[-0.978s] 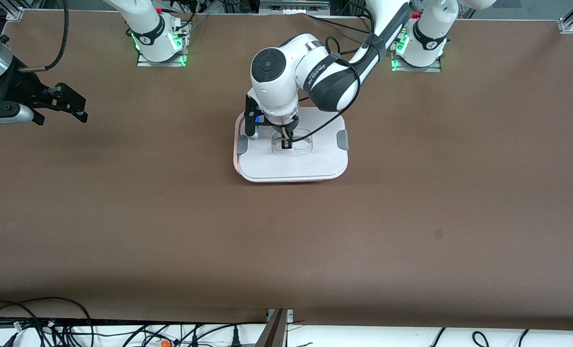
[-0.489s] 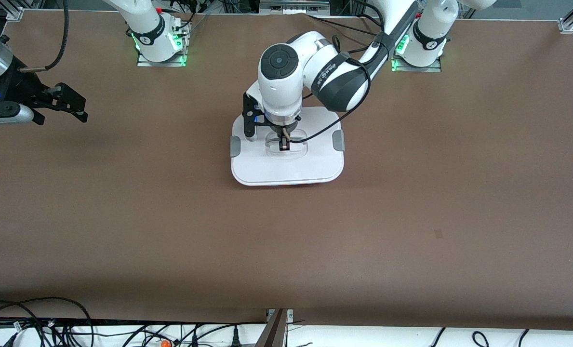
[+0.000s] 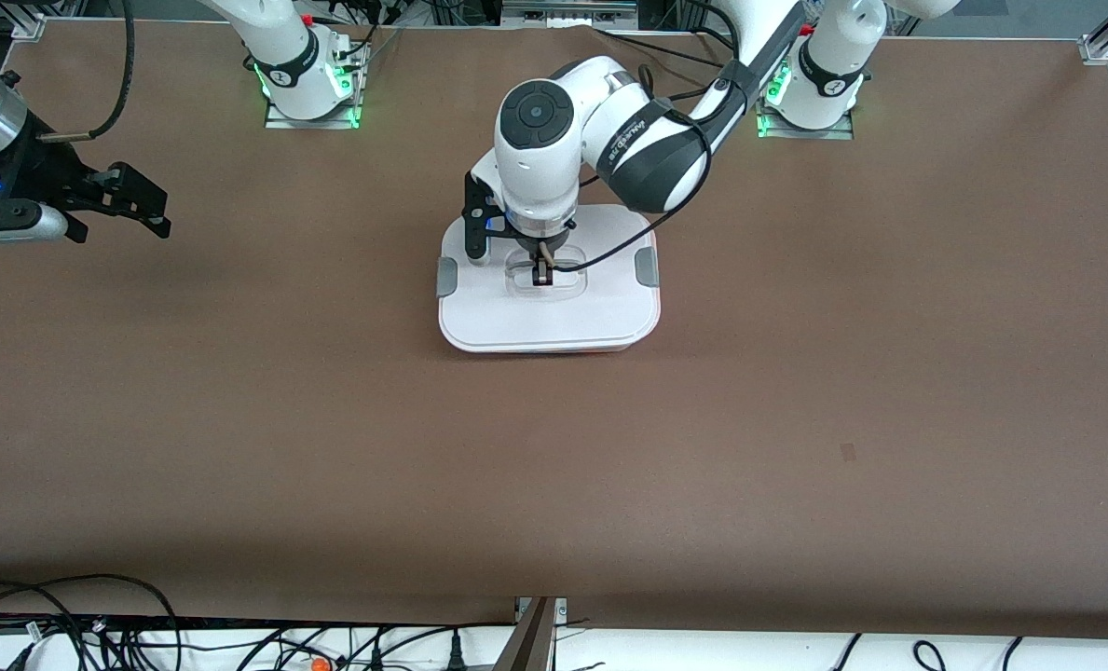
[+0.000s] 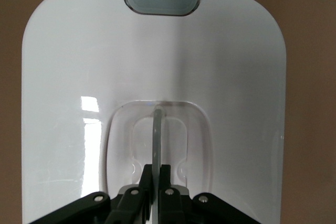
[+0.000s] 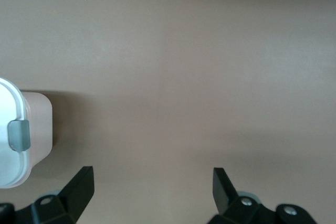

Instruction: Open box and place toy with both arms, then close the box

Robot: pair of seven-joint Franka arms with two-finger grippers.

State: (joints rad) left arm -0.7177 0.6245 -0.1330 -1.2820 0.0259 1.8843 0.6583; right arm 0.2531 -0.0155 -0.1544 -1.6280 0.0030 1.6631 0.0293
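Lid (image 3: 548, 319), white with grey side clips (image 3: 646, 269), sits on the pinkish box (image 3: 572, 349) near the middle of the table (image 3: 796, 419), toward the arm bases. The left gripper (image 3: 541, 276) is down in the lid's clear recessed handle (image 4: 156, 140), its fingers (image 4: 160, 182) pinched tight on the thin upright grip. The right arm waits at its own end of the table, the right gripper (image 3: 143, 207) in the air over bare tabletop with fingers (image 5: 79, 187) spread wide, grasping nothing. No toy is in sight.
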